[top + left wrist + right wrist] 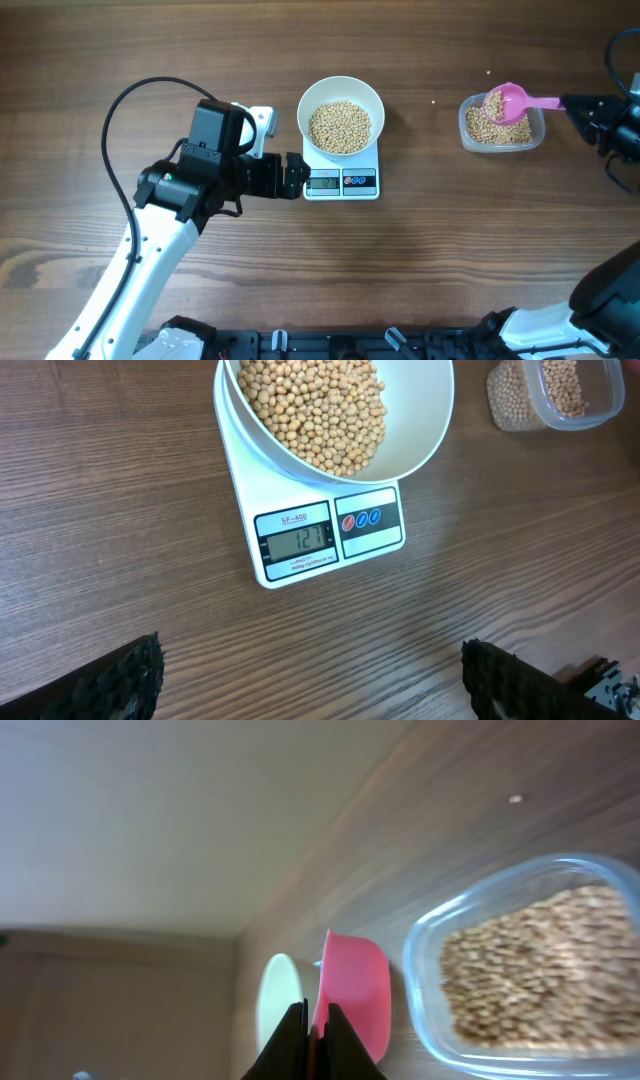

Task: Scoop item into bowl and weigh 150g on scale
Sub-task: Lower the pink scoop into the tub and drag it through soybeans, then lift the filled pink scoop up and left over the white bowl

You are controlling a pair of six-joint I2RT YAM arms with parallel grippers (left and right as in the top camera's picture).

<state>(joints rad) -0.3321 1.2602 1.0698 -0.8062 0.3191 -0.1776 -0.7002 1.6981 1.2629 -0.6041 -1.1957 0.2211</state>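
127 on the scale (372, 536) display; the label above it reads SF-400. Three round buttons, one red and two blue, sit right of the LCD, their marks too small to read. The white bowl (308, 104) sits on the scale platform, about half full of beans (340, 126). More beans are in the clear tub (466, 128), well off to the right. The right gripper (572, 102) is pinched tight on the pink scoop (512, 99) handle, with the loaded scoop over the tub. The left gripper (294, 176) is spread wide and empty, just beside the scale's front-left edge.
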